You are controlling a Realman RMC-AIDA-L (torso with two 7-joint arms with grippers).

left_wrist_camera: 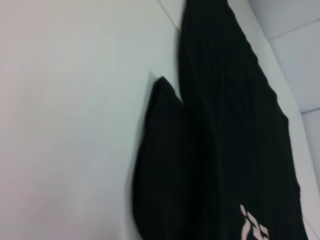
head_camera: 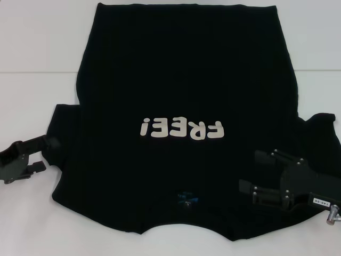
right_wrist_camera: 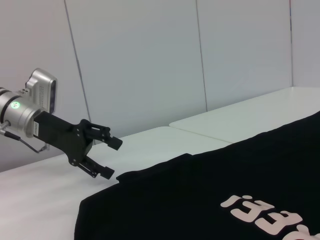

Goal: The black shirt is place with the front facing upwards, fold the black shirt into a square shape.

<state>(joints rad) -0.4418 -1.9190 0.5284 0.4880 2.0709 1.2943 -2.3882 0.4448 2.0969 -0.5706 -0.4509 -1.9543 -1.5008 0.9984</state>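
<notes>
left gripper [head_camera: 50, 152]: fingers apart, holding nothing, low at the near left, its tips at the edge of the left sleeve [head_camera: 59, 128]; contact with the cloth cannot be confirmed. the right wrist view shows the same gripper [right_wrist_camera: 111, 159] with both fingers spread, just beside the sleeve corner. right gripper [head_camera: 258, 173]: fingers likewise apart and empty, standing over the near right part of the shirt [head_camera: 181, 80], inboard of the right sleeve [head_camera: 322, 133]; whether it touches the cloth cannot be told. the shirt lies spread flat on the white table [head_camera: 32, 53], front up, collar and blue neck label [head_camera: 186, 198] at the near edge, hem at the far edge, cream lettering [head_camera: 181, 129] reading upside down from the head view. both sleeves lie out to the sides, unfolded. the left wrist view shows the left sleeve [left_wrist_camera: 160, 155] flat on the table beside the body of the shirt. assessment: no fold is in evidence; the task appears to be at its start. outstanding, in my judgement: sleeves and sides folded inward, then the length folded over to give a square. the left gripper looks placed for a first grasp at the sleeve.
</notes>
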